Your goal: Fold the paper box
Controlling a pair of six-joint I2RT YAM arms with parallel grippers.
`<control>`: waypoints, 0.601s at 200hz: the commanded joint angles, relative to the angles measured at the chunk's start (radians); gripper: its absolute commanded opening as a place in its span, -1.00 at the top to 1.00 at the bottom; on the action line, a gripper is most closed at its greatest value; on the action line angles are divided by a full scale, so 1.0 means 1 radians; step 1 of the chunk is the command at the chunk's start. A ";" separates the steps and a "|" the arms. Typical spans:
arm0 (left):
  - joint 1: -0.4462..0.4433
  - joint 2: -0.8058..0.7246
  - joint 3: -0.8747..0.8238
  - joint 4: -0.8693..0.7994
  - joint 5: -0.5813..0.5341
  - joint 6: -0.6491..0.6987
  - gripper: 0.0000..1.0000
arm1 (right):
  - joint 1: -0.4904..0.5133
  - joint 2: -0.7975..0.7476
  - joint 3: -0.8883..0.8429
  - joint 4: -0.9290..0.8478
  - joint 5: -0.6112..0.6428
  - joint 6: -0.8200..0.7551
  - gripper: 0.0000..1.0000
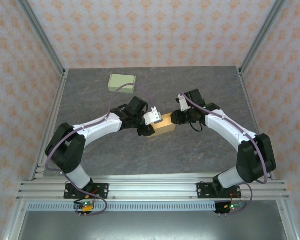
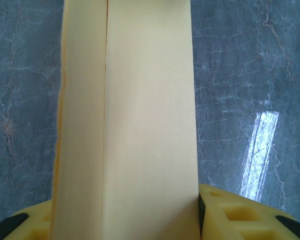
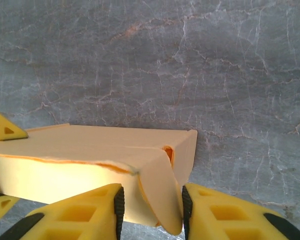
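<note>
1. Pale green rectangular carton (image 1: 122,82): lies flat at the rear left of the grey marbled table (image 1: 215,85), well apart from the work.
2. Left gripper (image 1: 151,121): its yellow fingers (image 2: 230,216) are pressed against the sides of the box, gripping its left end as an anchor.
3. Tan paper box (image 1: 165,126): a partly formed cardboard sleeve at the table's centre, between the two grippers. Its long panels (image 2: 150,125) are creased.
4. Right gripper (image 1: 176,117): is at the curled end flap (image 3: 160,192), its black-padded fingers (image 3: 97,210) part open. The flap's root is beside an open slot.
5. Step in hand, by judgement: closing the right end. The next move calls for bending the flap inward about its crease and tucking it in, while the left grip resists sliding.
</note>
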 commanded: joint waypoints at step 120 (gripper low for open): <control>0.006 0.032 0.026 -0.043 0.010 0.014 0.15 | 0.030 0.044 0.080 -0.067 0.039 -0.023 0.53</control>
